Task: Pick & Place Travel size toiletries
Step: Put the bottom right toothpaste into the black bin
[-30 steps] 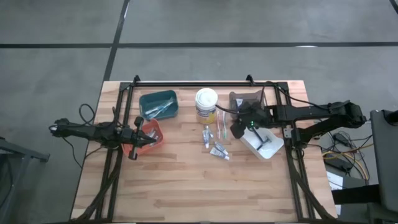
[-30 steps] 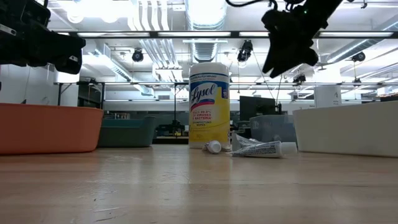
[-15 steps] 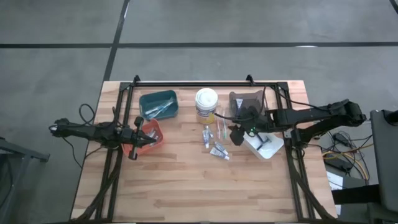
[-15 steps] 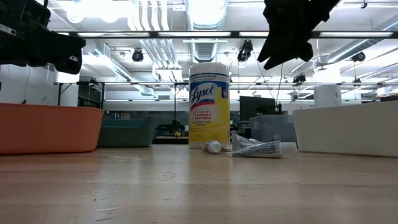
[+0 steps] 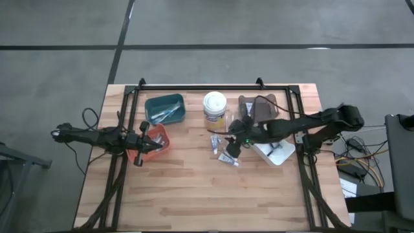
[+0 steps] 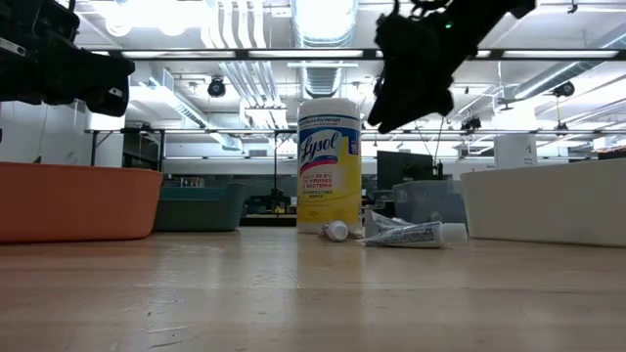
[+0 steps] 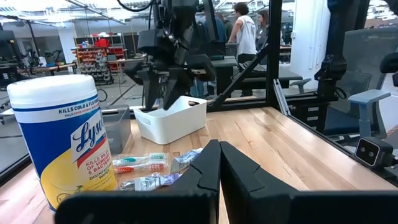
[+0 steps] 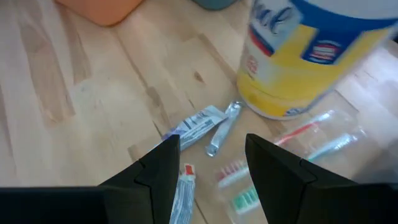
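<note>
Hovering over the middle of the table (image 5: 194,194), right gripper (image 5: 234,146), fingers (image 8: 273,171) parted and empty, directly above the loose travel size toiletries. Lying on the wood beneath it: small squeeze tubes (image 5: 227,158) and a few wrapped toothbrushes (image 5: 231,133), grouped just beside the large wipes tub (image 5: 215,107), which stands upright near the middle of the far edge. Seen through the right wrist view: one tube (image 8: 195,126) flat on the boards, another slimmer one (image 8: 222,128) touching it at an angle, toothbrushes (image 8: 314,140) close to the tub's base. Sitting toward the right edge, a white bin (image 5: 274,149) with a dark-handled item inside; behind it, a grey bin (image 5: 257,105). Parked over the orange bin (image 5: 155,142) near the left edge, left gripper (image 5: 141,143), fingers (image 7: 205,168) pressed together on nothing. Resting by the far left corner, a teal bin (image 5: 165,109) with a few thin items in it.
</note>
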Motion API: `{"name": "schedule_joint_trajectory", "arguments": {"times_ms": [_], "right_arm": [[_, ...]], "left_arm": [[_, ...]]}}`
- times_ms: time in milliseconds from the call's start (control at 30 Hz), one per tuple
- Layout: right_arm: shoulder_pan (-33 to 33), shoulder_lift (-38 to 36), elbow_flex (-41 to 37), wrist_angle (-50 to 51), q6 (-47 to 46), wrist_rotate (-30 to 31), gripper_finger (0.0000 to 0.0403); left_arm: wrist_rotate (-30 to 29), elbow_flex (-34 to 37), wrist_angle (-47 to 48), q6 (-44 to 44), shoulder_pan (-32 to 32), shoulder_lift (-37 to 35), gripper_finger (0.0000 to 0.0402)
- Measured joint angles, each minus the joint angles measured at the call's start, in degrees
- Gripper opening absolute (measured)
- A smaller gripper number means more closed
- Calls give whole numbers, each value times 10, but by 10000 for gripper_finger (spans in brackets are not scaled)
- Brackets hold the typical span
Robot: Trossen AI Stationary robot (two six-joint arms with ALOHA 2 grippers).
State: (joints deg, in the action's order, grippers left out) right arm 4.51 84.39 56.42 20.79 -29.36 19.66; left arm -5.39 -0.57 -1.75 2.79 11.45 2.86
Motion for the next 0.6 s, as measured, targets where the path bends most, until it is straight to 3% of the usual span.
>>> {"name": "schedule_joint_trajectory", "arguments": {"times_ms": [333, 600], "right_arm": [[9, 143, 102, 12, 93, -46, 180], [9, 235, 223, 173, 101, -47, 180]], "left_arm": [[0, 0, 0, 0, 0, 2, 7], [0, 0, 0, 0, 0, 3, 7]]}}
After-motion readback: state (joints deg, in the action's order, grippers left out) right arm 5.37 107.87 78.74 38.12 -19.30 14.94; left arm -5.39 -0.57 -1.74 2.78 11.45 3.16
